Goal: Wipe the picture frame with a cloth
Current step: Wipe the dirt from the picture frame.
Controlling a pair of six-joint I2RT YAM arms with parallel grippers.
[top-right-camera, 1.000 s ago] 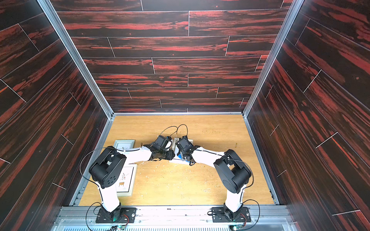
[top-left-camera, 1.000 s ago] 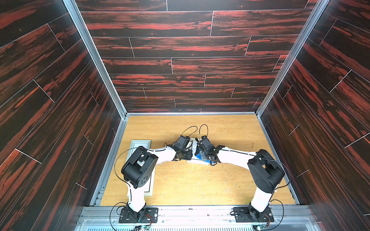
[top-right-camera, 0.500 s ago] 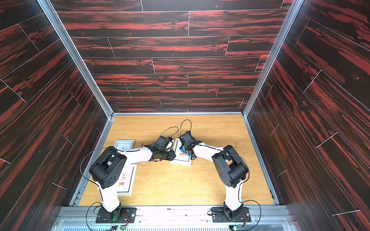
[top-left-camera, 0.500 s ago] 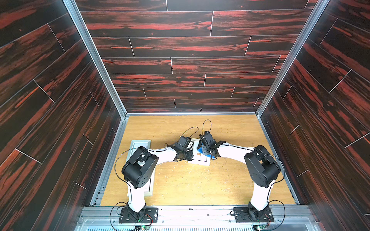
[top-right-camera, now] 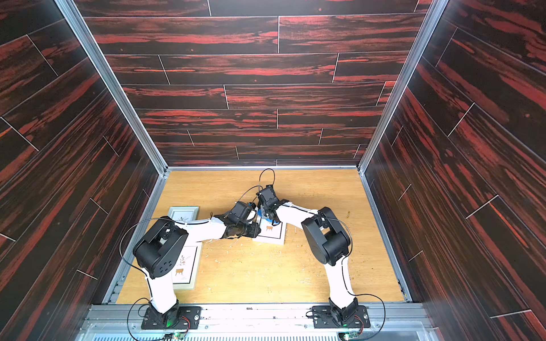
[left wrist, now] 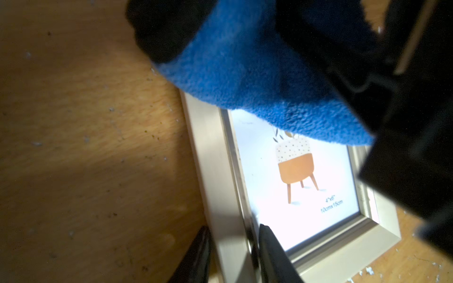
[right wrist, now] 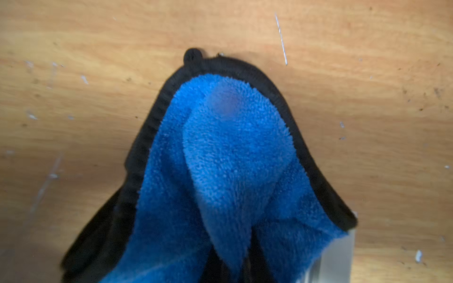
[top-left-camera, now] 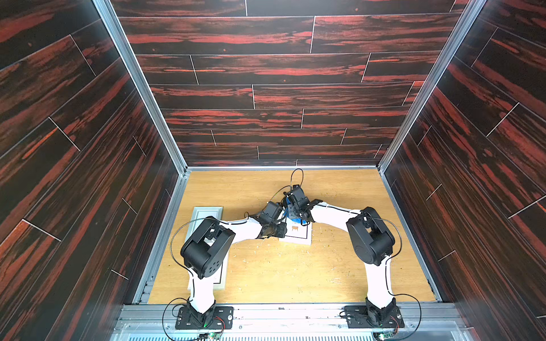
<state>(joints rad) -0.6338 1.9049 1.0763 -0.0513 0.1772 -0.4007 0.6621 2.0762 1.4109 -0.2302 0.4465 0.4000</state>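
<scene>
The picture frame (top-left-camera: 301, 236) (top-right-camera: 273, 233), silver-rimmed with a print of a potted plant, lies flat mid-table in both top views. My left gripper (left wrist: 234, 229) (top-left-camera: 276, 231) is shut on the frame's rim (left wrist: 228, 196), one finger outside it and one on the glass side. My right gripper (right wrist: 236, 267) (top-right-camera: 267, 211) is shut on the blue cloth (right wrist: 232, 159) (left wrist: 245, 73). The cloth hangs bunched over the frame's far end and reaches the table beyond it. Its black edging and small loop (right wrist: 193, 55) lie on the wood.
Two more picture frames lie along the left side: one near the wall (top-right-camera: 183, 213) and one partly under the left arm (top-right-camera: 184, 265). Dark wood-look walls enclose the table on three sides. White and brown specks are scattered over the wood.
My right gripper has carried the cloth from the frame's middle to its far end, away from the front edge. My left gripper has stayed clamped on the rim.
</scene>
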